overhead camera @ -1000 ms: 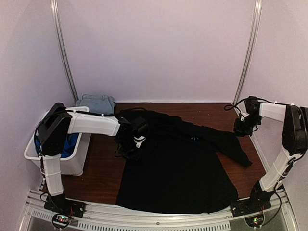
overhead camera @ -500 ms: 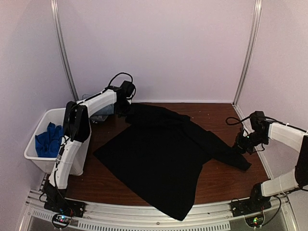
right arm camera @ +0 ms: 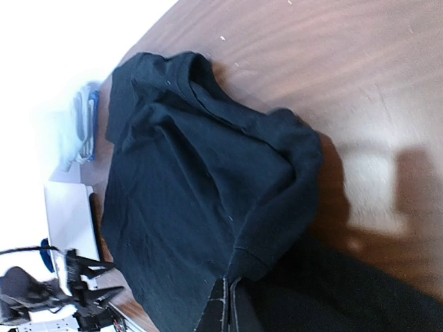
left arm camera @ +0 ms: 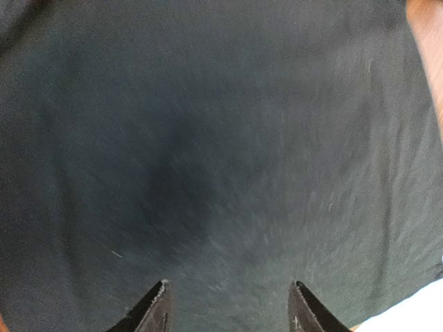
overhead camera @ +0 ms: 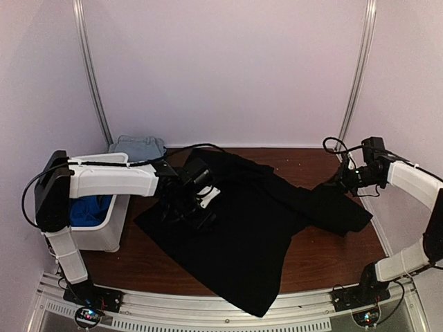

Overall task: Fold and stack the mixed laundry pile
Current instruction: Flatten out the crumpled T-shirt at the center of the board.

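Plainly, the step in hand is laying out the black cloth (overhead camera: pixel 249 235) for its first fold. It lies spread across the middle of the desk (overhead camera: pixel 138 259), skewed into a diamond with one corner pointing at the near edge. Its right end is bunched and lifted off the wood.

The right gripper (right arm camera: pixel 229 290) is closed tight on that raised right end; its wrist view shows the hem pinched between the jaws and the fabric hanging in folds beyond. The left gripper (left arm camera: pixel 228 311) hovers over the left upper part of the cloth with its jaws apart and nothing between them, flat black fabric below.

My reading is that the cloth is not yet square enough to fold. The next move likely calls for the left gripper to come down and take an edge or corner on its side. Both arms could then draw the cloth taut and lay it straight. A pinch in mid-panel would only raise a tent.

The white bin (overhead camera: pixel 104 238) stands at the desk's left edge and holds blue fabric (overhead camera: pixel 86 209), partly hidden by the left arm. What else it holds cannot be told. Folded denim (overhead camera: pixel 138 147) sits just behind the bin, outside it.
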`<state>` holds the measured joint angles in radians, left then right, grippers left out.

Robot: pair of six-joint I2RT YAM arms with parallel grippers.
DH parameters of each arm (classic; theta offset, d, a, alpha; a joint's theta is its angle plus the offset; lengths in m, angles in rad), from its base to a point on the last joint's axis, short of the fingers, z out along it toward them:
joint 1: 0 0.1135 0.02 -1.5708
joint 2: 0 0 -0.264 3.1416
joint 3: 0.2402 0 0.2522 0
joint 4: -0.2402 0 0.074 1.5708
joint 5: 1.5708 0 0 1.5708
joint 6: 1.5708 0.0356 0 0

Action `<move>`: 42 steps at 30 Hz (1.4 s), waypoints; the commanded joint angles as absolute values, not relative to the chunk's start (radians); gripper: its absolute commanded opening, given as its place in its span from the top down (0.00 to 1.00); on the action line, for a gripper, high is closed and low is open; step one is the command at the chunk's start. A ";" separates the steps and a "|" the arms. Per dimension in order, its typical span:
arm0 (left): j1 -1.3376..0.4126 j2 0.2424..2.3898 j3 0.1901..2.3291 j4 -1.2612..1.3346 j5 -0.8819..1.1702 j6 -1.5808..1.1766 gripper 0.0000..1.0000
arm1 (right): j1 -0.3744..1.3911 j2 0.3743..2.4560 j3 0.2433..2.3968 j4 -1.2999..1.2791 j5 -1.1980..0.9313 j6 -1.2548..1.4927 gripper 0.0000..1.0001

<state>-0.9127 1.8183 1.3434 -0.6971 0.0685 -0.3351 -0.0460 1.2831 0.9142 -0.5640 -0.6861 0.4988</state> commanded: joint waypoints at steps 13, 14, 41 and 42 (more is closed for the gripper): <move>-0.658 2.192 1.481 -0.758 -0.104 -0.469 0.54 | -0.157 1.265 0.993 -0.636 -0.560 0.541 1.00; -0.628 2.237 1.552 -0.776 -0.126 -0.460 0.54 | -0.163 1.243 0.975 -0.646 -0.541 0.539 1.00; -0.852 1.478 0.972 -0.688 0.073 -0.427 0.40 | -0.143 1.632 1.132 -0.518 -0.567 0.463 0.71; -0.865 1.457 0.936 -0.688 0.081 -0.431 0.40 | -0.145 1.632 1.151 -0.572 -0.559 0.441 0.58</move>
<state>-0.8413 1.5188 1.0561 -0.7185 0.0277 -0.3634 -0.1410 1.5986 1.0531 -0.4465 -0.6285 0.5598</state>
